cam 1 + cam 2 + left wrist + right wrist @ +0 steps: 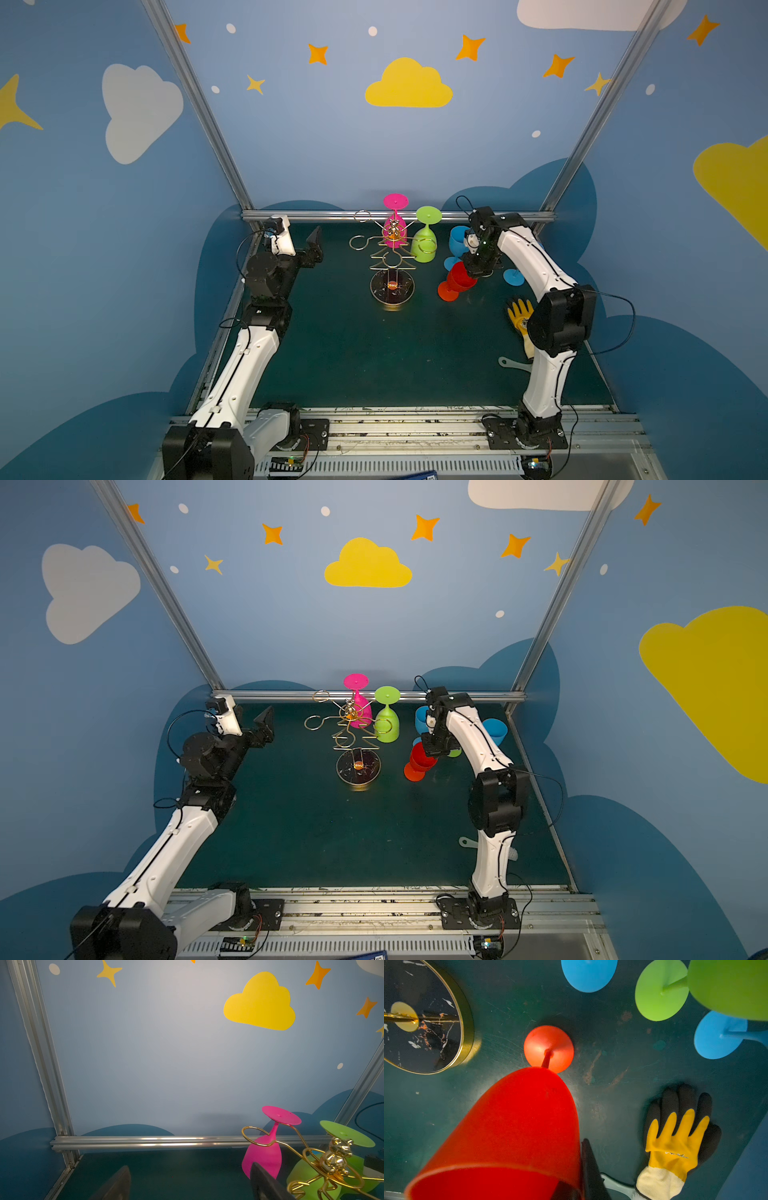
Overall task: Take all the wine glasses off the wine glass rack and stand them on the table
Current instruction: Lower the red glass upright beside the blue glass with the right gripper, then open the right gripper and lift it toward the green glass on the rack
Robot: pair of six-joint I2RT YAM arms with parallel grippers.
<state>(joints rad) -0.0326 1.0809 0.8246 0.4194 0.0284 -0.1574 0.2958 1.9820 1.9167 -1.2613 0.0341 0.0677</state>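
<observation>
**Top views:** rack (392, 253) stands mid-mat. R gripper (478, 270) is right of the rack, pinched on the rim of the red glass (457, 282). That glass is off the rack, rim up and foot down, near the rack's base but apart from it. L gripper (313, 249) sits left of the rack, jaws wide, holding nothing. Pink glass (395, 216) and green glass (424, 245) hang upside down on the rack, pink at its far side, green on its right. Both top views agree.

**L wrist:** fingers well apart, nothing btw them. The pink glass's stem sits in a rack ring.

**R wrist:** one finger outside the red bowl wall, the other inside. The glass's long axis runs at a slant from the gripper down to the mat. Foot is on or just off the mat, can't tell which. Rack base is clear of the foot. A glove (675, 1142) lies on the side away from the rack.

**Judgement:** next move prob. turns on that axis. Let go, then back out along it so the rim isn't dragged over. For the next pick, the green glass is nearer the R arm.
</observation>
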